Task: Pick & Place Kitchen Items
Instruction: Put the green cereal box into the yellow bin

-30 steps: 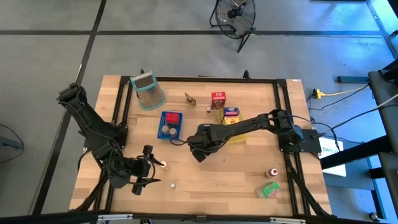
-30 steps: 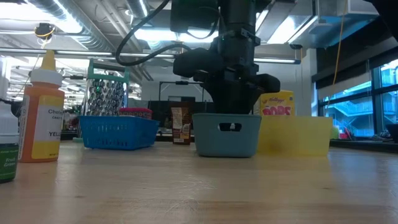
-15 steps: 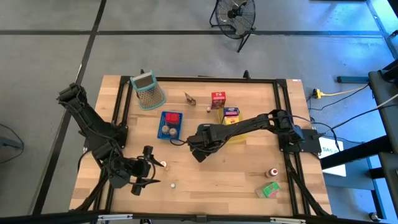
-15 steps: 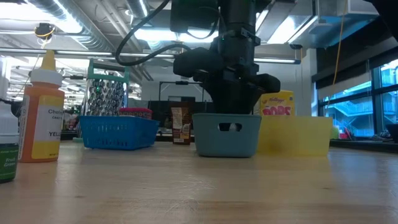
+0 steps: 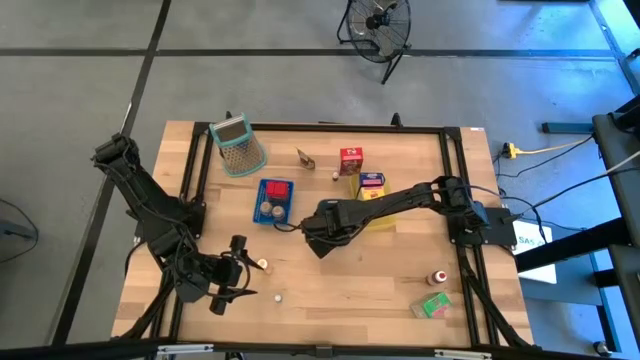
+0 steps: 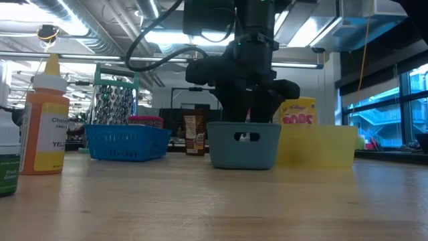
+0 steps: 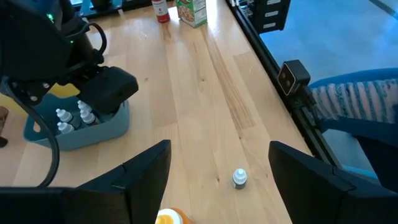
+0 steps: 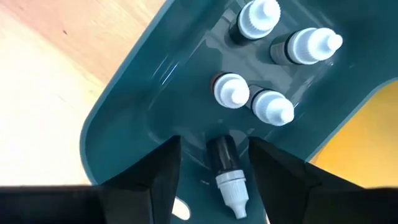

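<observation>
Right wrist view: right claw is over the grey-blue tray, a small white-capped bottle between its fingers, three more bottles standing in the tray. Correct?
Nearly. The right wrist view shows four white-capped bottles standing in the grey-blue tray, not three. The rest holds: the right claw is over that tray with a small white-capped bottle between its fingers.

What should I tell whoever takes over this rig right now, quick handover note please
Right gripper: over the grey-blue tray, fingers apart around a small white-capped bottle lying in the tray; four more bottles stand in it.
Left gripper: open, holding nothing, raised over the table's front-left, near a small white-capped piece on the wood.
Elsewhere: blue tray with items, red carton, yellow and blue-purple carton by the yellow tray, red-capped bottle and green carton front-right.
Done: five bottles in the grey-blue tray.
Left: the loose items on the table.
</observation>
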You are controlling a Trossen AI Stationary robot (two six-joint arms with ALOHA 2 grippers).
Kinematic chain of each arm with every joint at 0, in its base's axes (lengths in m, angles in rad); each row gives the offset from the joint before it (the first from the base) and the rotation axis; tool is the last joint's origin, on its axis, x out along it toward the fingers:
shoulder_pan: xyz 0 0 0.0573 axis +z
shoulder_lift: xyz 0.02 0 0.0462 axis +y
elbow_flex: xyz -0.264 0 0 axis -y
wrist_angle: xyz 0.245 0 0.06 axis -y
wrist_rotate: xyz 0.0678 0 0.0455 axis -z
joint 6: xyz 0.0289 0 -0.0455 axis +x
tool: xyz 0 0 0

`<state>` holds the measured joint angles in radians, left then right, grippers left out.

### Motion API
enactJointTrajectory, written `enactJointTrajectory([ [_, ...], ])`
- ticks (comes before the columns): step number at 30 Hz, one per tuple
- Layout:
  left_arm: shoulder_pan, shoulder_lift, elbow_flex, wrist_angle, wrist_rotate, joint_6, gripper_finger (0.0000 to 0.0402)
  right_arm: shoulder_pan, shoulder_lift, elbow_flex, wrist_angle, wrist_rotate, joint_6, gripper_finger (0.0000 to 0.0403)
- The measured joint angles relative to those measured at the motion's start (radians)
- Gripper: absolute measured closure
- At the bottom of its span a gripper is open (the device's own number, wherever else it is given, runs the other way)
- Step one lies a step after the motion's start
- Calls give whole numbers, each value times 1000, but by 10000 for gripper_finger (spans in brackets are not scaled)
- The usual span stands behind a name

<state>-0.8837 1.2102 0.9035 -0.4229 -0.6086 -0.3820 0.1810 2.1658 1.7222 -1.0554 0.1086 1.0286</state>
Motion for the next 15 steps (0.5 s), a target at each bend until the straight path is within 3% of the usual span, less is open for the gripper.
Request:
enactJointTrajectory([
  [15, 0, 0, 0, 0, 0, -6, 135, 5, -40, 1, 1, -13, 11, 210],
])
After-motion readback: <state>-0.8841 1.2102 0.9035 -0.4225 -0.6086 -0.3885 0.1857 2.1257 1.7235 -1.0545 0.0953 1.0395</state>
